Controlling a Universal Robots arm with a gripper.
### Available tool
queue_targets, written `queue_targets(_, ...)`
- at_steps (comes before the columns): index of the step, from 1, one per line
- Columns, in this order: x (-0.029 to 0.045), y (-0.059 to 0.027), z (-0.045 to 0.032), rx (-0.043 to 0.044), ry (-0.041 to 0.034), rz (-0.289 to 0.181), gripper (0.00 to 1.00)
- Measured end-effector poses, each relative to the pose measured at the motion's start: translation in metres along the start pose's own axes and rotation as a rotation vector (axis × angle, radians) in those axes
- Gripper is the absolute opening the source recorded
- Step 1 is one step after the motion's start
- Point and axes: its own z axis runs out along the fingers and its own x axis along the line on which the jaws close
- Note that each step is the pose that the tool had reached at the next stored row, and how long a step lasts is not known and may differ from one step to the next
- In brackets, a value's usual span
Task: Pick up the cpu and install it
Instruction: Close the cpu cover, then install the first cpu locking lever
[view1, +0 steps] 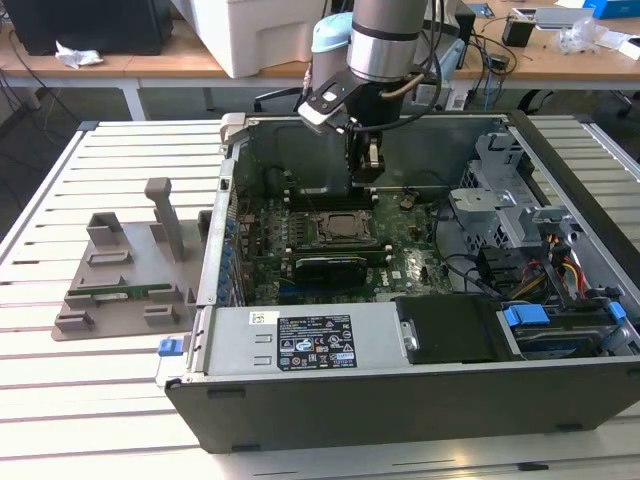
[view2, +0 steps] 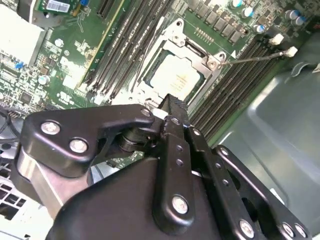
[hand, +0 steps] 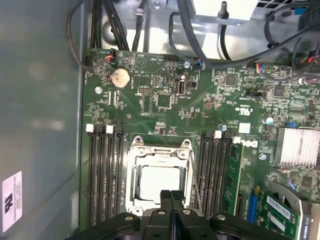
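**CPU seated in socket, gripper poised above**

The gripper (view1: 366, 168) is being held inside the open case (view1: 400, 400), just above the motherboard (view1: 410, 265), in the exterior view. Its two black fingers (hand: 171, 200) are being pressed together with no gap between them in the first wrist view, and nothing is being gripped. In the second wrist view the closed fingertips (view2: 172, 105) are being shown right over one edge of the socket (view2: 172, 37).

The cpu (hand: 159, 183) is being seen lying flat in the socket (hand: 134, 150), its silver top facing up, framed by the metal bracket. It is also being shown in the second wrist view (view2: 179, 79) and, darker, at the board's middle in the exterior view (view1: 333, 228). Memory slots (hand: 104, 175) are being seen running along both sides of the socket, and a green memory stick (hand: 232, 172) is standing in one slot.

A grey fixture (view1: 130, 275) is being left on the slatted table (view1: 60, 400), towards the exterior view's left of the case.
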Motion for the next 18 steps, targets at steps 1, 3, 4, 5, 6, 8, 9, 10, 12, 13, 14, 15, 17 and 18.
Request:
queue_targets(1, 0.0, 0.0, 0.0, 0.0, 0.0, 0.0, 0.11)
queue_targets(3, 0.0, 0.0, -0.0002, 0.0001, -0.0002, 0.0, 0.11)
queue_targets(4, 0.0, 0.0, -0.0003, 0.0001, -0.0002, 0.0, 0.11)
queue_targets(5, 0.0, 0.0, -0.0003, 0.0001, -0.0002, 0.0, 0.11)
queue_targets(6, 0.0, 0.0, -0.0003, 0.0001, -0.0002, 0.0, 0.11)
queue_targets(8, -0.0001, 0.0, -0.0004, 0.0001, -0.0003, 0.0, 0.11)
queue_targets(9, 0.0, 0.0, -0.0004, 0.0001, -0.0002, 0.0, 0.11)
queue_targets(10, 0.0, 0.0, -0.0004, 0.0001, -0.0002, 0.0, 0.11)
queue_targets(12, -0.0001, 0.0, -0.0005, 0.0001, -0.0002, 0.0, 0.11)
queue_targets(13, 0.0, -0.0001, -0.0005, 0.0001, -0.0002, 0.0, 0.11)
queue_targets(14, -0.0001, -0.0001, -0.0006, 0.0001, -0.0002, 0.0, 0.11)
queue_targets(15, -0.0001, -0.0001, -0.0006, 0.0001, -0.0003, -0.001, 0.11)
queue_targets(17, -0.0001, -0.0001, -0.0006, -0.003, -0.0052, -0.058, 0.11)
queue_targets(18, -0.0001, -0.0001, -0.0006, -0.0046, -0.0078, -0.087, 0.11)
